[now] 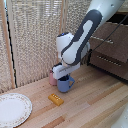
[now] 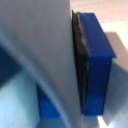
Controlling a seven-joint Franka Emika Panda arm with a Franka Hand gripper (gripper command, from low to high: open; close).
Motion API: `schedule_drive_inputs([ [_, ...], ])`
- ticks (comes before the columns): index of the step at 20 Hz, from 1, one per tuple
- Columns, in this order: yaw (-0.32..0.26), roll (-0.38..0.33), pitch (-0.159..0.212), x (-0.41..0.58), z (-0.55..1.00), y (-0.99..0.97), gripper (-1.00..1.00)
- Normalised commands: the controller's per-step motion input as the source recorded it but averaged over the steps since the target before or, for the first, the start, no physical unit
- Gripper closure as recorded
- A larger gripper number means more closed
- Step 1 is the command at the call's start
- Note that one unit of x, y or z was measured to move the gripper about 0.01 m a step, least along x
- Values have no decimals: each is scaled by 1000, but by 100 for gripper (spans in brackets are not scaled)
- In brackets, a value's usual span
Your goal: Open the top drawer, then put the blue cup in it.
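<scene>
Reaching down over the light wooden plank tabletop (image 1: 95, 100), the white and dark grey Franka arm (image 1: 82, 35) ends right above the small glossy blue mug with a side loop handle (image 1: 64, 84). The gripper (image 1: 62, 76) sits at the mug's rim; its fingertips are hidden behind the wrist housing in the exterior view, so contact cannot be confirmed there.

Wrist view: a blue finger (image 2: 95, 60) with a dark pad stands flush against a pale grey-white curved surface that fills most of the picture. Blur too heavy to name that surface with certainty. The fingers are closed, pressing on the cup wall.

Blue mug stands upright on the tabletop, loop handle pointing toward the exterior view's right. Small pink mug (image 1: 52, 78) stands touching or just beside it, on the exterior view's left, mostly hidden by the gripper.

Flat yellow rectangular block (image 1: 56, 99) lies on the tabletop near the blue mug, toward the camera. White round plate with a patterned rim (image 1: 12, 109) lies well apart from the blue mug, toward the exterior view's lower left corner.

Dark brown wooden dresser (image 1: 112, 47) stands well apart from the blue mug, on the exterior view's right; its uppermost drawer front with a thin silver bar handle (image 1: 111, 37) is pulled out a little beyond the drawer below.
</scene>
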Motion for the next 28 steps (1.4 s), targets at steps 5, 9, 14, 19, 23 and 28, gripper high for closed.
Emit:
schedule_drive_inputs([
  [5, -280, 31, -24, 17, 681, 178, 100],
  [9, -276, 13, -11, 45, 724, 170, 100],
  [14, -312, 9, -6, 5, 690, 62, 100],
  [19, -336, -1, -6, 0, 710, 3, 100],
  [23, -321, -48, 0, 43, 749, 27, 100],
  [28, -313, -64, 6, 104, 805, 6, 100],
])
